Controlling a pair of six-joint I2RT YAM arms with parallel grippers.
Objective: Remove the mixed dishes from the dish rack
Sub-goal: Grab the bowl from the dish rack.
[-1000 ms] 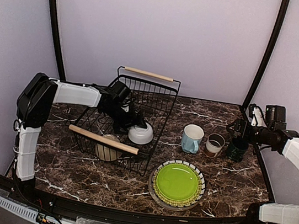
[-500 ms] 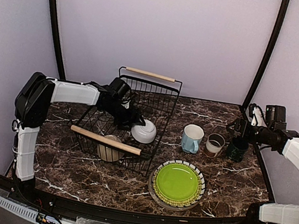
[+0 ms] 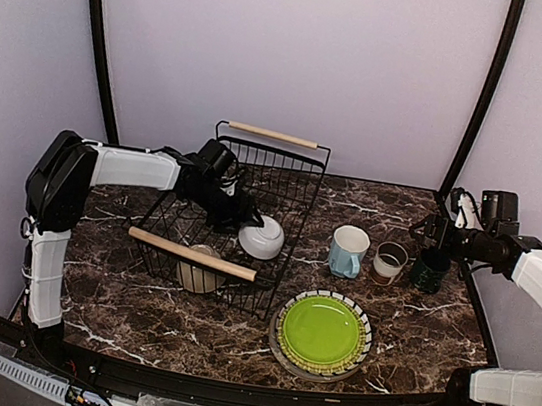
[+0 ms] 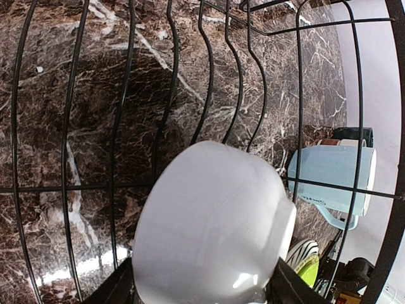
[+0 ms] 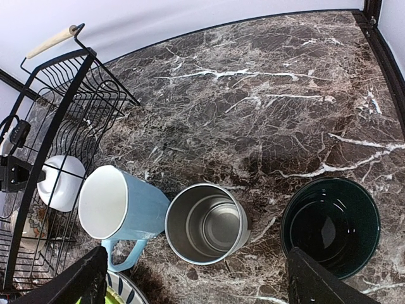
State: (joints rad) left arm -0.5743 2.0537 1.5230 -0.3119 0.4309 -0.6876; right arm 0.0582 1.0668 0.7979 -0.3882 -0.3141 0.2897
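The black wire dish rack (image 3: 293, 174) stands at the left of the marble table. Inside it, my left gripper (image 3: 239, 221) is shut on a white bowl (image 3: 263, 236), which tilts on its side between the fingers (image 4: 111, 288) and fills the left wrist view as the white bowl (image 4: 209, 228). A cream bowl (image 3: 199, 273) lies under the near wooden handle (image 3: 191, 252). My right gripper (image 5: 196, 256) hangs open near the dark green mug, holding nothing. The light blue mug (image 5: 123, 206) and dark green mug (image 5: 330, 225) flank the brown-white cup.
A lime-green plate (image 3: 322, 331) rests on the black-and-white striped plate (image 3: 276, 341) at the front centre. The three cups stand in a row right of the rack. The rack's wire wall (image 4: 209, 95) rises between the bowl and the mug (image 4: 329, 177).
The left gripper has closed on the white bowl and shifted it slightly up and to the right, tilting it. The right arm has stayed still.
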